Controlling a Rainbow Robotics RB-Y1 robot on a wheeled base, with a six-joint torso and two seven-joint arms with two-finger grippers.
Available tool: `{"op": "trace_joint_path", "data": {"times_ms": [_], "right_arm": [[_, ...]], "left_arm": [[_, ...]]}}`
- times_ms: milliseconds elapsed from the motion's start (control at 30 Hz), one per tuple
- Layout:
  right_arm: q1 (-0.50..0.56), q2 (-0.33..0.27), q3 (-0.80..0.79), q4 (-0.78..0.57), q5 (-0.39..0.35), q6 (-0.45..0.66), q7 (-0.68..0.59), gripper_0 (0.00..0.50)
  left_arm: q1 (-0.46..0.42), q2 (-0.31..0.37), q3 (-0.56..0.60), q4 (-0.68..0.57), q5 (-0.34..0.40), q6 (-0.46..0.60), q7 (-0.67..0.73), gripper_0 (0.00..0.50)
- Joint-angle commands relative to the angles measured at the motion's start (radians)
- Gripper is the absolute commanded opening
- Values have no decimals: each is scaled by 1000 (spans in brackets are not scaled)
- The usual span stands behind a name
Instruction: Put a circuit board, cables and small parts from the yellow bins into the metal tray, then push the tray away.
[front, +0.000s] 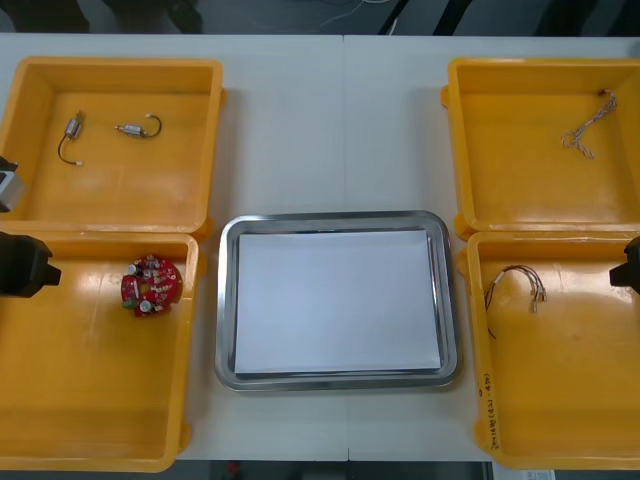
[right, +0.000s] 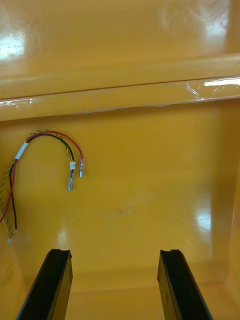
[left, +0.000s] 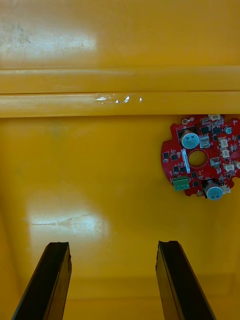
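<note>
A round red circuit board (front: 150, 284) lies in the near left yellow bin (front: 90, 440); my left gripper (front: 30, 268) hovers over that bin. In the left wrist view the board (left: 200, 155) lies beyond and to one side of my open left gripper (left: 114, 260), whose fingers hold nothing. A red and yellow cable (front: 515, 285) lies in the near right bin (front: 560, 440). My right gripper (front: 630, 265) hovers over that bin. The right wrist view shows the cable (right: 45, 165) ahead of the open right gripper (right: 115, 267). The metal tray (front: 338, 380), white inside, sits between the bins.
The far left bin (front: 110, 205) holds small metal parts (front: 138, 128) with short wires. In the far right bin (front: 540, 200) lies a twisted cable (front: 585, 128). Bare table lies beyond the tray, between the far bins.
</note>
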Motion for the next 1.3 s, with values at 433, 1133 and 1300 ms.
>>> {"op": "trace_joint_path", "data": {"times_ms": [433, 1133, 1300], "right_arm": [[-50, 10, -1, -114, 107, 7, 11, 500], [-32, 91, 99, 4, 92, -87, 27, 500], [-30, 91, 175, 15, 144, -139, 31, 500]], "left_arm": [[8, 8, 3, -12, 34, 7, -287, 500], [157, 164, -43, -12, 237, -336, -585, 500], [180, 227, -98, -12, 252, -430, -607, 500]]}}
